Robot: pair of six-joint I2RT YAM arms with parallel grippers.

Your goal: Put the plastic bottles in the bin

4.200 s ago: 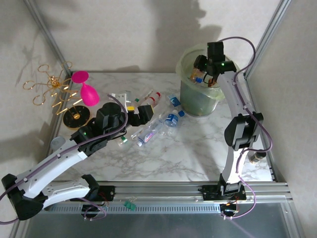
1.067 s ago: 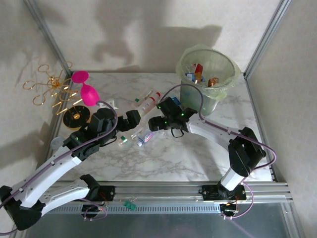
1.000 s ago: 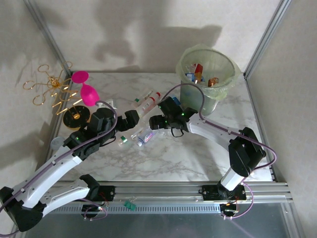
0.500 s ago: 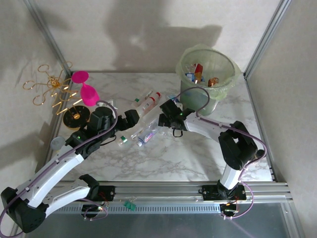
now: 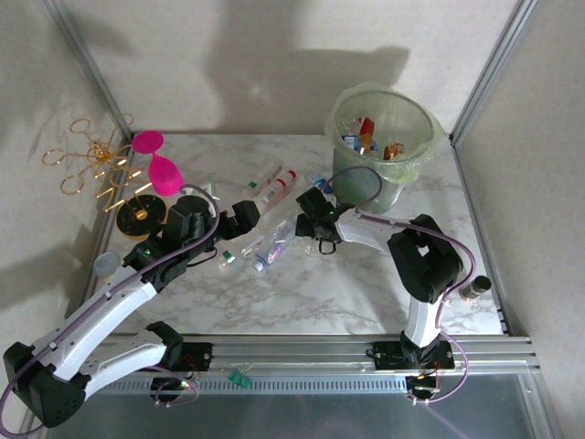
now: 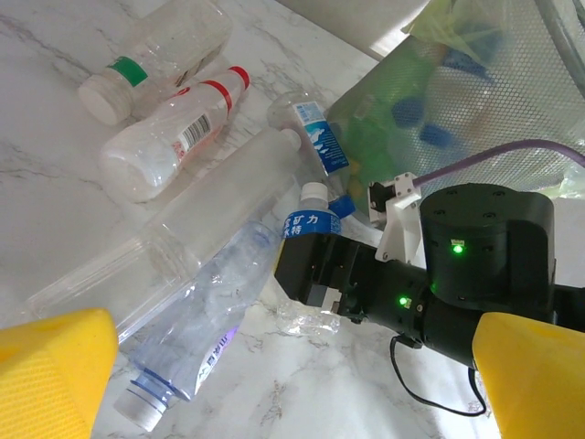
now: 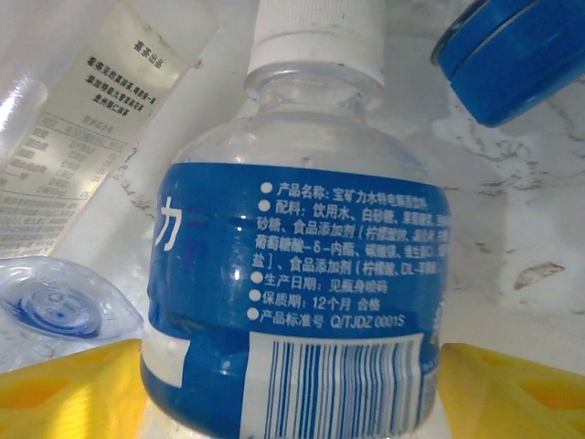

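Note:
Several plastic bottles lie in a pile left of the bin [image 5: 428,137]: a red-capped one [image 5: 277,186] [image 6: 174,128], a green-capped one [image 6: 164,46] and a long clear one [image 5: 272,241] [image 6: 196,329]. My right gripper [image 5: 309,212] [image 7: 292,393] is low in the pile. Its yellow fingers [image 7: 73,389] are closing around a white-capped bottle with a blue label [image 7: 297,274] [image 6: 306,219]. My left gripper [image 5: 247,212] [image 6: 292,384] hangs open above the pile's left side with nothing between its fingers. More bottles lie inside the bin.
A pink goblet [image 5: 160,169] and a gold wire stand [image 5: 96,165] stand at the back left. A brown bottle [image 5: 471,291] lies by the right frame rail. A blue cap [image 7: 516,55] lies just beyond the blue-label bottle.
My right gripper has slid right, toward the bin, onto the blue-label bottle, its elbow folding in; its jaws widened, then narrowed on the bottle. The left arm barely moved.

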